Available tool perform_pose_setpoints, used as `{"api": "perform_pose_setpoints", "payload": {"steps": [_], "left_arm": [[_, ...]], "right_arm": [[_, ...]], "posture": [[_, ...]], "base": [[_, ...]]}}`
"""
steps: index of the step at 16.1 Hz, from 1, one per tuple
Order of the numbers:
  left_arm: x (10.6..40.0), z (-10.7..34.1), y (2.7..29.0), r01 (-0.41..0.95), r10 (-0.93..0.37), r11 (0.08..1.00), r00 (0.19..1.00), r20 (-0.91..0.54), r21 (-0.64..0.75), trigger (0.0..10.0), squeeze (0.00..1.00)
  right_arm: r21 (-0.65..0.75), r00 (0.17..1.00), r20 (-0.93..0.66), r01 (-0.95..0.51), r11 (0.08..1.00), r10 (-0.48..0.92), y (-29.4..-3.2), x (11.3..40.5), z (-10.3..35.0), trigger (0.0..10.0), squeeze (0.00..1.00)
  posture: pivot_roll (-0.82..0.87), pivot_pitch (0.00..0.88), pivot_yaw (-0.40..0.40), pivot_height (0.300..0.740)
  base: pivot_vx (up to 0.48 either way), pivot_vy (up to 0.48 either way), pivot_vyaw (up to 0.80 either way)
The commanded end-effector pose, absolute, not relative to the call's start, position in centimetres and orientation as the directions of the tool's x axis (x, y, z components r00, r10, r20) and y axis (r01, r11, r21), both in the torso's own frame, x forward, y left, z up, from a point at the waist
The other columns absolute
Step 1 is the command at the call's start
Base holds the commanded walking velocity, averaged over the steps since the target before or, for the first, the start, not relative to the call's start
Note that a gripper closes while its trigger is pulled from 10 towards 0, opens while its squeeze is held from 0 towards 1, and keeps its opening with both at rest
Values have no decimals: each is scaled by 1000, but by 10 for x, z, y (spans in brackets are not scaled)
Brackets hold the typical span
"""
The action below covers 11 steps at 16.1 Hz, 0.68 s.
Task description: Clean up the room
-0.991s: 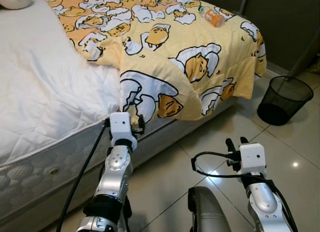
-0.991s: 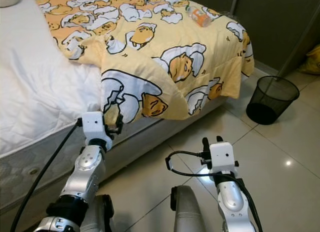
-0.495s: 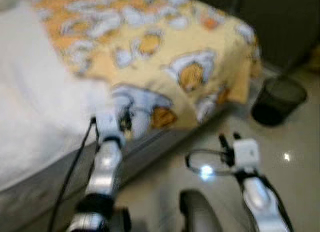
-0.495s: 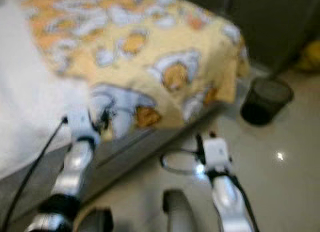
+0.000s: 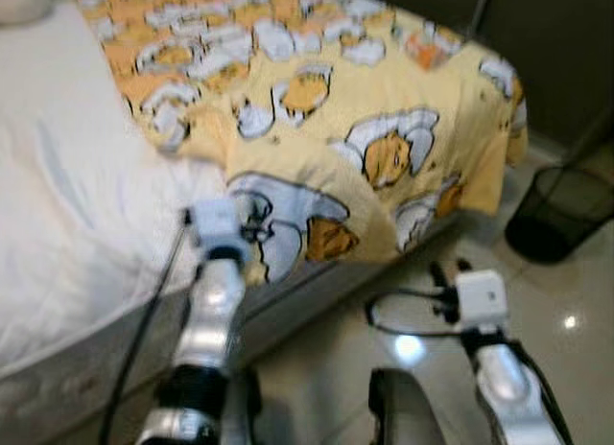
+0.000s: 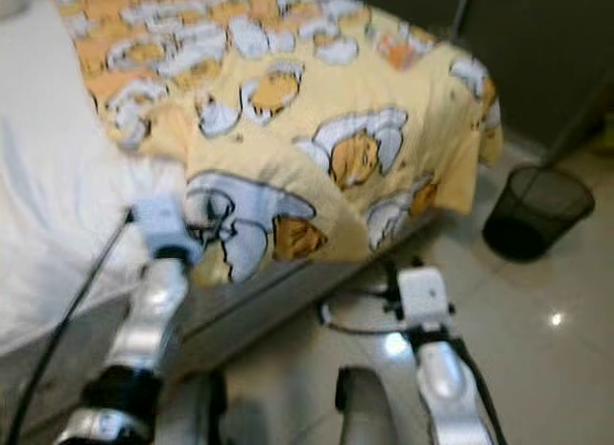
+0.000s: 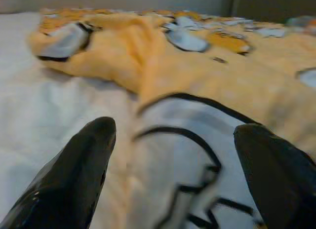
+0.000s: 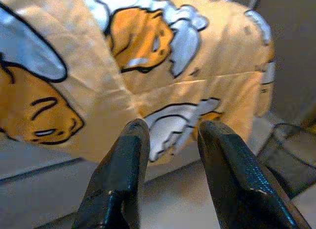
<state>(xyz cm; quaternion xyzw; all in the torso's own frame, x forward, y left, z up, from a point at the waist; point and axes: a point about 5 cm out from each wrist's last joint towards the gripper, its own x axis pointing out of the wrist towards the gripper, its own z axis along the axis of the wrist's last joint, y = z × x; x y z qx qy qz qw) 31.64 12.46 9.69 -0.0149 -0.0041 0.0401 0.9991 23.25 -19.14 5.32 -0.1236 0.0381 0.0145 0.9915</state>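
A yellow cartoon-print blanket [image 5: 384, 109] lies rumpled over the far half of the bed, and its corner hangs over the mattress edge. An orange bottle [image 5: 422, 50] rests on the blanket near the far corner, blurred. My left gripper [image 5: 251, 230] is up at the hanging corner. In the left wrist view its fingers [image 7: 91, 140] stand wide apart, open, with the white-patterned cloth [image 7: 182, 155] just beyond them. My right gripper [image 5: 448, 270] hovers low over the floor, open, pointing at the blanket's draped side [image 8: 148, 56].
The white mattress [image 5: 67, 196] takes up the left. A black mesh bin [image 5: 561, 215] stands on the glossy tiled floor [image 5: 317, 368] at the right, past the foot of the bed. Dark panels rise behind the bed.
The camera has shaken and shifted a little, blurring the picture. My left gripper stays at the blanket's hanging corner. The right arm has moved a short way.
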Motion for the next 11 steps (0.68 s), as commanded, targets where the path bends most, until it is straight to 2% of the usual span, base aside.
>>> {"api": "perform_pose_setpoints", "payload": {"steps": [1, 2, 4, 5, 6, 7, 11], "left_arm": [[314, 85, 125, -51, 50, 999, 997, -65, -16, 10000, 0], [315, 77, 117, -1, -1, 1000, 993, -121, -22, 10000, 0], [319, 69, 116, 10, -11, 1000, 985, -175, -9, 10000, 0], [323, 69, 119, -11, 11, 1000, 984, -178, -1, 10000, 0], [329, 76, 132, -110, 109, 994, 985, -137, 3, 10000, 0], [332, 81, 139, -146, 148, 989, 983, -110, 27, 10000, 0], [337, 80, 142, -155, 159, 987, 980, -116, 44, 10000, 0]], "right_arm": [[-235, 996, -79, -48, 971, 31, -186, 232, 53, 10000, 0], [-234, 996, -79, -50, 971, 32, -186, 232, 53, 10000, 0], [-232, 996, -84, -52, 971, 33, -185, 230, 52, 10000, 0], [-232, 996, -86, -52, 971, 33, -185, 229, 51, 10000, 0], [-231, 996, -86, -53, 971, 33, -185, 228, 51, 10000, 0], [-231, 996, -87, -51, 972, 31, -185, 226, 51, 10000, 0], [-232, 995, -94, -46, 972, 24, -186, 222, 50, 10000, 0]], "posture": [[-186, 8, 30, 595], [-189, 13, 33, 595], [-191, 19, 32, 595], [-196, 21, 35, 595], [-202, 25, 38, 595], [-205, 29, 40, 595], [-217, 38, 44, 595]], "base": [[0, 0, 0], [0, 0, 0], [0, 0, 0], [0, 0, 0], [0, 0, 0], [0, 0, 0], [0, 0, 0]]}}
